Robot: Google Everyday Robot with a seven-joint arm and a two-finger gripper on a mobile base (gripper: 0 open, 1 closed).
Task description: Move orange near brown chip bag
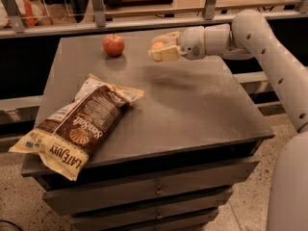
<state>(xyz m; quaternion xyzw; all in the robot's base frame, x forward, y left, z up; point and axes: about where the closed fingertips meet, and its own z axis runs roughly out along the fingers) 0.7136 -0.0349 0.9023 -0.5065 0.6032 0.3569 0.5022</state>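
Observation:
The orange sits between my gripper's cream fingers, held above the back of the grey tabletop. My gripper is shut on it, with the white arm reaching in from the right. The brown chip bag lies flat at the front left of the top, its cream-yellow end with "Late July" lettering hanging over the front edge. The orange is well to the right of and behind the bag, apart from it.
A red apple with a stem stands at the back left of the cabinet top. A rail with metal posts runs behind the cabinet. Drawers face the front below the top.

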